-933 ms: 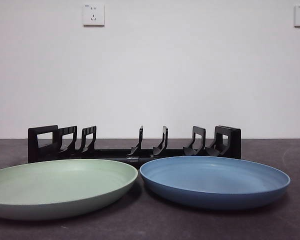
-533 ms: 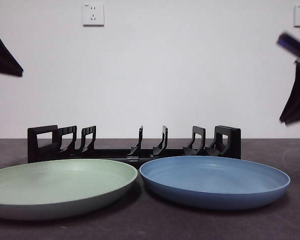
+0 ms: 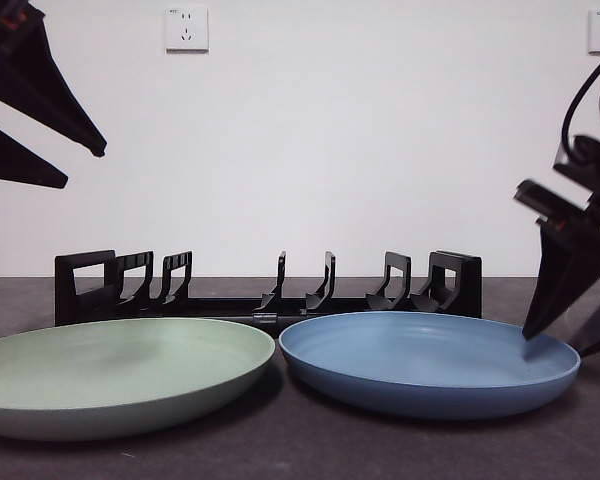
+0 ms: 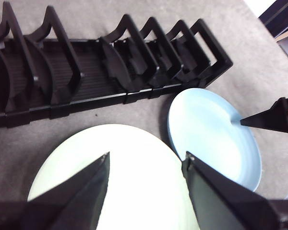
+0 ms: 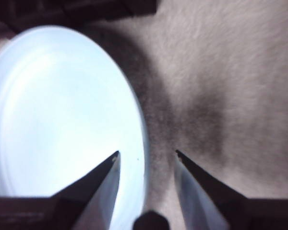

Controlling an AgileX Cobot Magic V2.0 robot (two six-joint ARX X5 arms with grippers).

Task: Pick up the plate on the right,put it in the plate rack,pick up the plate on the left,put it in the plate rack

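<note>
Front view: blue plate (image 3: 430, 362) on the right, flat on the dark counter (image 3: 300, 455). Green plate (image 3: 115, 374) on the left, also flat; their rims sit just beside each other near the centre. Plate rack (image 3: 268, 290) lies lengthwise behind both plates, far side of the counter, prongs upright, no plate in it. Right gripper (image 3: 572, 338) comes in from the right edge, low, fingers spread open, one tip over the blue plate's right rim, the other outside it. Left gripper (image 3: 85, 168) is high at the upper left, well above the green plate, fingers apart. White wall behind with a socket (image 3: 187, 29) at upper left and another at the upper right corner.

Left wrist view: left gripper (image 4: 146, 157) has its fingers open, hanging over the green plate (image 4: 134, 163), not touching it. Blue plate (image 4: 213, 132) sits beside it, plate rack (image 4: 101, 67) beyond both. A tip of the right gripper (image 4: 264, 119) points at the blue plate's outer edge.

Right wrist view: right gripper (image 5: 146, 154) open, fingers straddling the rim of the blue plate (image 5: 57, 120), one over the plate's inside, one over bare counter (image 5: 221, 86). Contact with the rim cannot be told. A dark corner of the plate rack (image 5: 105, 7) shows past the plate.
</note>
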